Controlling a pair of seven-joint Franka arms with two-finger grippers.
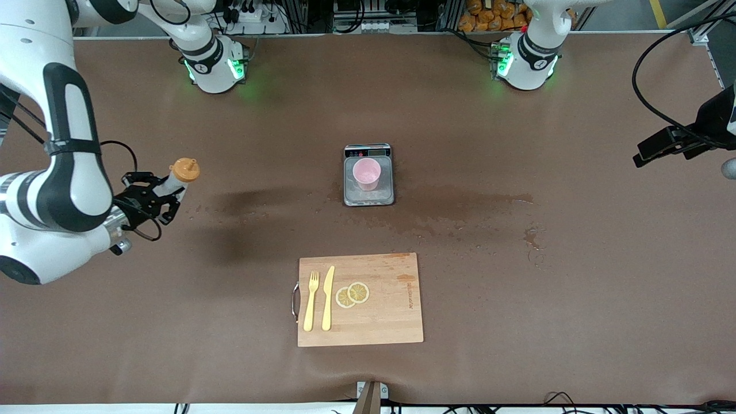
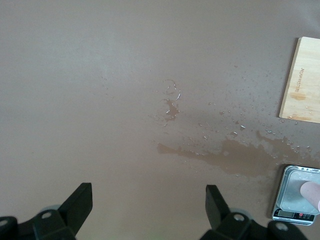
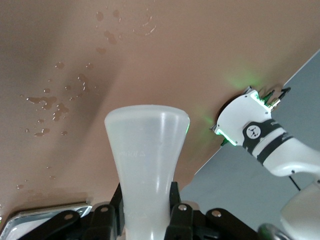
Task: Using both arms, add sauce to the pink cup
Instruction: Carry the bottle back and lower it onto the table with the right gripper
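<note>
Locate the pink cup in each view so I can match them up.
Front view: the pink cup stands on the grey scale, mid-table.
Left wrist view: only a sliver of the cup shows at the frame edge, on the scale.
Right wrist view: cup not in it; only a corner of the scale shows, beside the sauce in the right pincer.
Shared landmark: the scale.

Scale [image 1: 368, 195], cutting board [image 1: 391, 310] (fork [image 1: 311, 300], knife [image 1: 328, 298])

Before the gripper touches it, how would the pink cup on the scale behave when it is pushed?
The pink cup looks like thin plastic and seems empty, so probably light. It is taller than its narrow base, so a push near the rim may tip it. The scale plate looks smooth, and the cup could slide off.
</note>
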